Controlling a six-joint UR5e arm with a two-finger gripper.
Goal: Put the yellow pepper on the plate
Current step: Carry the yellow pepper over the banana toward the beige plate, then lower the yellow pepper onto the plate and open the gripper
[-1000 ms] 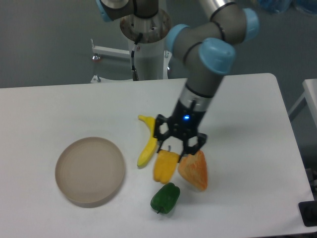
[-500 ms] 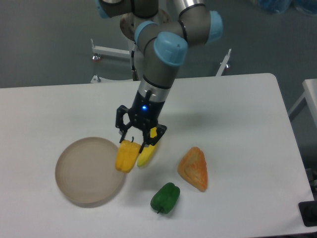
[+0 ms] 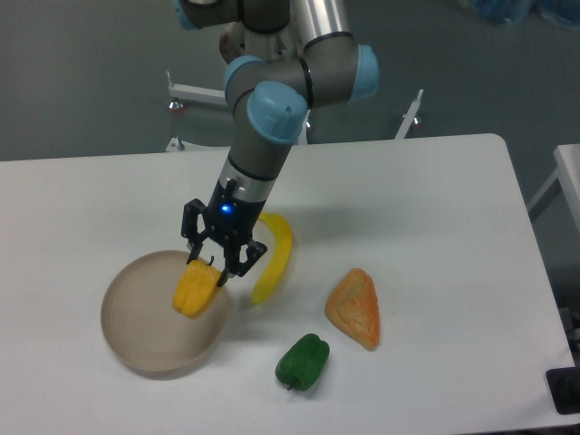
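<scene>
At lower left of the frame sits the plate (image 3: 136, 340), and over its right part hangs the yellow pepper (image 3: 197, 289), clamped between the fingers of the gripper (image 3: 220, 263) that reaches down from the upper centre. Just right of the gripper a banana (image 3: 275, 258) lies on the table (image 3: 435, 199), beside the plate's right rim. Farther right lie an orange wedge (image 3: 355, 308) and, below it, a green pepper (image 3: 302, 362), both well apart from the plate.

A white tabletop (image 3: 435, 199) carries a green pepper (image 3: 302, 362). An orange wedge (image 3: 355, 308) lies just up and right of the green pepper; a curved yellow banana (image 3: 276, 258) lies above it, slightly left.
</scene>
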